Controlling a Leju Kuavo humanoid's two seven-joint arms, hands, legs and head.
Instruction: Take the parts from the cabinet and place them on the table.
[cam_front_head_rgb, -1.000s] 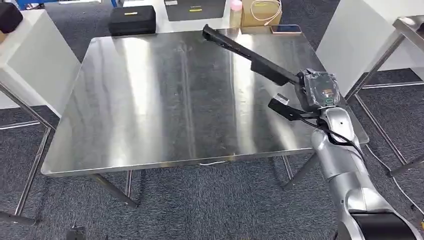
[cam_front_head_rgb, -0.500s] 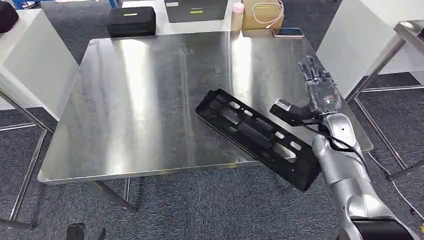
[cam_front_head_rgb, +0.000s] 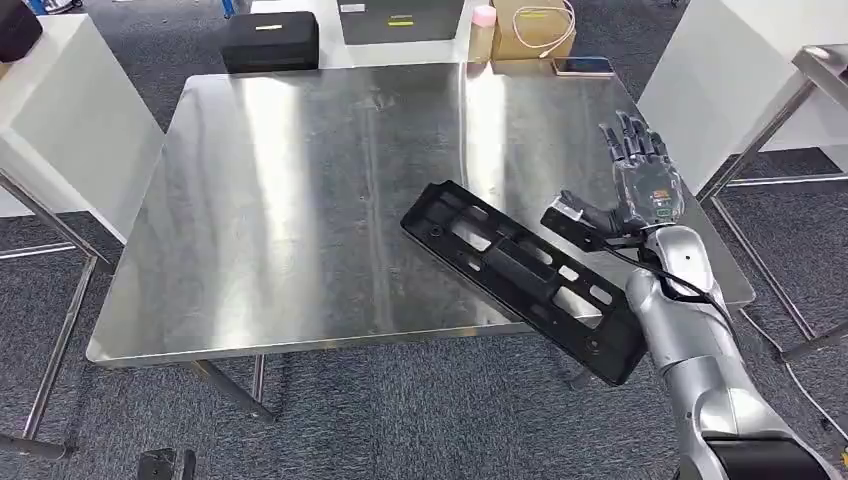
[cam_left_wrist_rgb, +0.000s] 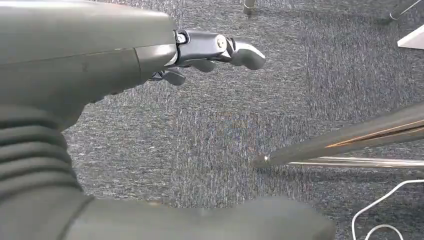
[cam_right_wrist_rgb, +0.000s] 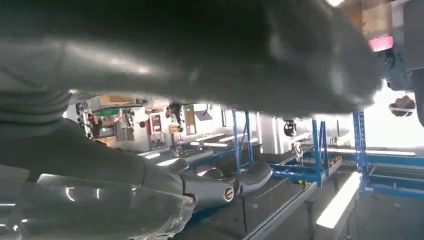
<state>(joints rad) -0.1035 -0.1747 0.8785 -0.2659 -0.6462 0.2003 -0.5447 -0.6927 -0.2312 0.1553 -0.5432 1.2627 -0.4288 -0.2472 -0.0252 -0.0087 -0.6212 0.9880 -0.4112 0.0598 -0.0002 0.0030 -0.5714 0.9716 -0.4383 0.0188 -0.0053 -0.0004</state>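
1. My right hand (cam_front_head_rgb: 640, 180) is raised above the right side of the steel table (cam_front_head_rgb: 300, 200), fingers spread and pointing up, holding nothing.
2. The long black plastic part (cam_front_head_rgb: 520, 275) lies flat on the table, slanting from near the middle toward the near right corner.
3. The part's near end juts past the table's front edge, over the grey carpet (cam_front_head_rgb: 400, 410), just beside my silver right forearm (cam_front_head_rgb: 690, 330).
4. My right hand is clear of the part; there is a gap between them.
5. The part has a row of slots along its length, and its far end is squared off.
6. In the right wrist view, my right hand's thumb and a curved dark finger (cam_right_wrist_rgb: 250, 180) show against blue shelving, with nothing between them.
7. My left hand (cam_left_wrist_rgb: 200, 50) hangs over the carpet beside a shiny table leg (cam_left_wrist_rgb: 345, 140). Its fingers are loosely bent with nothing in them, and I cannot tell whether it counts as released or clenched.
8. A white cable (cam_left_wrist_rgb: 385, 215) lies looped on the carpet near that leg.
9. Beyond the table's far edge I see a black case (cam_front_head_rgb: 270, 42), a cardboard box (cam_front_head_rgb: 535, 25) with a white cord on it, a small pink-capped bottle (cam_front_head_rgb: 483, 30) and a phone (cam_front_head_rgb: 583, 66).
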